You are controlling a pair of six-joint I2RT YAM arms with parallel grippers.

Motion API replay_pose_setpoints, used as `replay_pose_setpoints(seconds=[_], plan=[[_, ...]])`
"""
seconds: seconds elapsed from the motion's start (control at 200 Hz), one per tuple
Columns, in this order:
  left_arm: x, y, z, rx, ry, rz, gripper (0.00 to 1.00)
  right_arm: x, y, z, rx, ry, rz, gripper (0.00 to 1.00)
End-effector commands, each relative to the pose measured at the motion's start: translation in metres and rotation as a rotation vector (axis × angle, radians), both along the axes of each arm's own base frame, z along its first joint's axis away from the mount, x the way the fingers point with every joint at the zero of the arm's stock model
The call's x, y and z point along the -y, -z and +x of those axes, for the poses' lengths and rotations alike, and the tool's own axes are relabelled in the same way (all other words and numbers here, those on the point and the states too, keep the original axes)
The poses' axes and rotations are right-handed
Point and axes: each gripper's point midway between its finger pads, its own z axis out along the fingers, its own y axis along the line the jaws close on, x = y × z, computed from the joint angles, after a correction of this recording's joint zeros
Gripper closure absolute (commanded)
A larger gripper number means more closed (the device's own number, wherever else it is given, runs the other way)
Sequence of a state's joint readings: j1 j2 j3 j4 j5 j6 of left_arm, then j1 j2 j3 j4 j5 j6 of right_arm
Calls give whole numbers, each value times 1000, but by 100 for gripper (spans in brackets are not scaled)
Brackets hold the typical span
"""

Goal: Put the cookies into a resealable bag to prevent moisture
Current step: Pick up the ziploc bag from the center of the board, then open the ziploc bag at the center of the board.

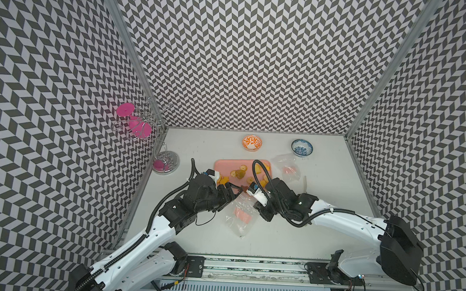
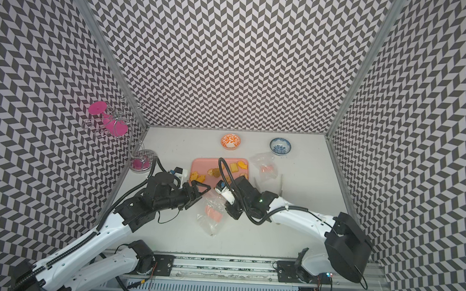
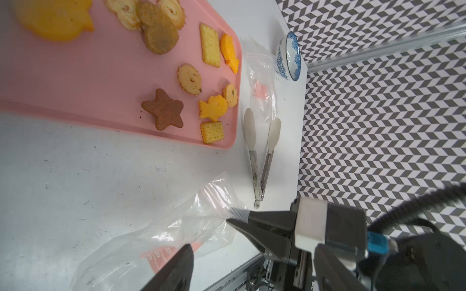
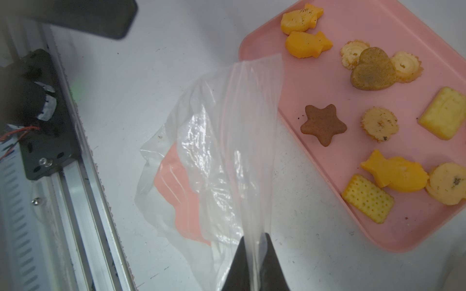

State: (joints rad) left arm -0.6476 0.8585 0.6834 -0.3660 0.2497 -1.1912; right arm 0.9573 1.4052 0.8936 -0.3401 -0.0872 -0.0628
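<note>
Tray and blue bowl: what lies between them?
A second clear bag with something pink inside. It shows best in the left wrist view, and in both top views too.

white table (image 1: 276, 236) bears pink tray (image 1: 221, 163), clear bag (image 1: 237, 220), orange bowl (image 1: 251, 142), blue bowl (image 1: 302, 147), tongs (image 3: 253, 156).

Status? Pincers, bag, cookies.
Right pincer shut on clear bag rim; left pincer open beside it. Cookies all on pink tray, none bagged. Nothing blocking; tongs beside tray.
</note>
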Motion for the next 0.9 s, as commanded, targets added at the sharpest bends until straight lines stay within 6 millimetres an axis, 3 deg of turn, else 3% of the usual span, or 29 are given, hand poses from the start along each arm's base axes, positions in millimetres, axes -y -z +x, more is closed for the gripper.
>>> replay_pose_setpoints(seconds=[0.0, 0.17, 0.215, 0.311, 0.506, 0.641, 0.781, 0.896], plan=[[1, 3, 1, -87, -101, -52, 35, -8, -25, 18, 102, 169, 39, 90], [5, 21, 1, -132, -111, -79, 42, -26, -55, 12, 210, 172, 106, 90], [9, 18, 5, -122, -110, -102, 44, -31, -59, 7, 227, 150, 125, 90], [18, 7, 16, -87, -102, -121, 51, -37, -58, -2, 248, 127, 124, 90], [23, 20, 13, -107, -82, -113, 72, -38, -62, 0, 285, 145, 109, 90], [23, 16, 14, -91, -70, -95, 75, -39, -57, -2, 275, 144, 98, 89], [24, 18, 12, -87, -51, -91, 90, -41, -54, -5, 255, 134, 105, 86], [23, 17, 12, -77, -46, -76, 91, -42, -57, -8, 238, 135, 130, 83]])
